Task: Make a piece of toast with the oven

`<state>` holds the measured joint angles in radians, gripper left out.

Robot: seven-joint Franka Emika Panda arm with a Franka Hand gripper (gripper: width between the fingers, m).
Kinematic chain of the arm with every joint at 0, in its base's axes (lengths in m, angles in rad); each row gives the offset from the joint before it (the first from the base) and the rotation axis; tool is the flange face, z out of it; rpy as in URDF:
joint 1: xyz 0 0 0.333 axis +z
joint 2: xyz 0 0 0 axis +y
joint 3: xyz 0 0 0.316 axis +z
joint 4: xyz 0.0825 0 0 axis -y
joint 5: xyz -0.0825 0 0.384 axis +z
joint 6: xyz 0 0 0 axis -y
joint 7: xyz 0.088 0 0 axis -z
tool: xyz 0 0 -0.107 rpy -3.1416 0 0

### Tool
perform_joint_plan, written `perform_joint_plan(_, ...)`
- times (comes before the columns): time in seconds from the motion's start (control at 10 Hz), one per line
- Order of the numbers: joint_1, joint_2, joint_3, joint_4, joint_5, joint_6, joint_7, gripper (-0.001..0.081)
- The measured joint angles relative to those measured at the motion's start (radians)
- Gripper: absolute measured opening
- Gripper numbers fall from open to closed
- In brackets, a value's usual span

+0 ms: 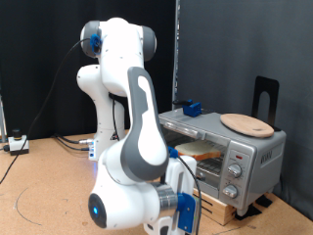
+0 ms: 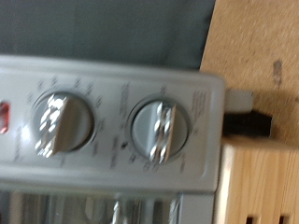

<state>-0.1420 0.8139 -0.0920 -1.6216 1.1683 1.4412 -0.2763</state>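
The silver-grey oven (image 1: 245, 147) stands on a wooden slatted base (image 1: 220, 208) at the exterior view's right. The piece of toast (image 1: 200, 149) shows as a pale slice inside it, behind the glass door. Two round knobs (image 1: 233, 173) run down the front panel. My gripper (image 1: 182, 213) is low in front of the oven, at the bottom edge of the exterior view, with its fingers hidden. The wrist view looks closely at the oven panel (image 2: 112, 79) and shows two silver knobs (image 2: 62, 126), (image 2: 161, 131). No fingers show clearly there.
A round tan wooden plate (image 1: 245, 123) lies on top of the oven, with a blue object (image 1: 191, 108) to its left. A black stand (image 1: 266, 93) rises behind the oven. Cables and a small box (image 1: 18, 144) lie at the left. The base's wood (image 2: 257, 182) shows in the wrist view.
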Motion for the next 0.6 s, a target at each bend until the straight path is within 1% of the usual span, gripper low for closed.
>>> perform_joint_plan(0.2,0.008,0.045,0.034,0.031,0.023,0.012,0.000,0.0809)
perform_joint_plan(0.3,0.016,0.057,0.051,0.035,0.024,0.012,0.000,0.0809)
perform_joint_plan(0.6,0.045,0.061,0.088,0.015,0.024,0.012,0.000,0.0809)
